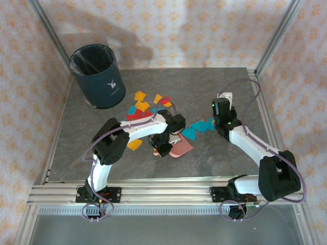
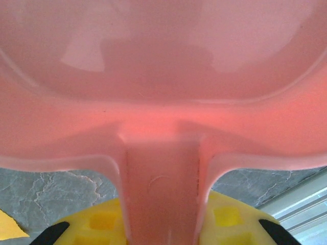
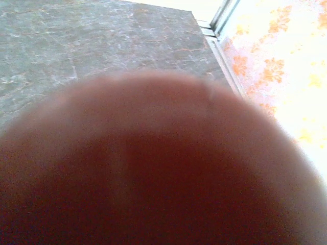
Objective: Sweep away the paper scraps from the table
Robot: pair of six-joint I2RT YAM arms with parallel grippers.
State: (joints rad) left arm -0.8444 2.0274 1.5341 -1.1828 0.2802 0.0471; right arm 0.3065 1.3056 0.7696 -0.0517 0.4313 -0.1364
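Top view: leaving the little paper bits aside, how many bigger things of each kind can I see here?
robot arms: 2 (left arm, right arm)
bin: 1
dustpan: 1
total: 4

The top camera looks down from above the near edge on the whole counter. The left wrist camera sits close against the pink dustpan, also seen from above; the right wrist camera faces the counter's far right corner.
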